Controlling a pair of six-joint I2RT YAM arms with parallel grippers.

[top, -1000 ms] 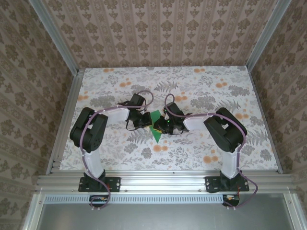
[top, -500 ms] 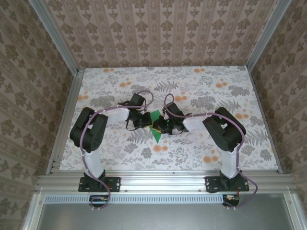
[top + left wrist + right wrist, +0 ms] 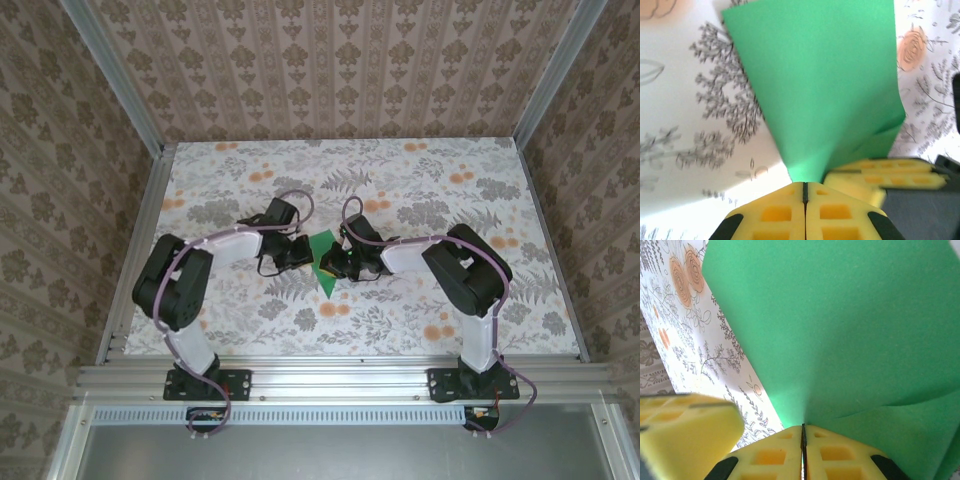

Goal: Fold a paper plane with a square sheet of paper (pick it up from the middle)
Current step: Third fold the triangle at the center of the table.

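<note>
Pressed shut, the left claw (image 3: 804, 186) at nine o'clock held nothing and right claw (image 3: 802, 429) at three pinched the green square sheet of paper (image 3: 323, 264) mid-desk (image 3: 420, 320).

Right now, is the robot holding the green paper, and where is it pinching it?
Yes. The left gripper is shut but empty, and the right gripper is shut on the square sheet of paper, pinching it by an edge.

Square sheet of paper (image 3: 324, 262) was plain bright green. Table (image 3: 430, 300) was white, grey fern print; orange blooms at paper's 6 o'clock. Walls (image 3: 340, 70) wore beige-brown damask stripes. Left gripper (image 3: 804, 190), right gripper (image 3: 802, 435) had yellow pads. Cables (image 3: 300, 196) were purple.
</note>
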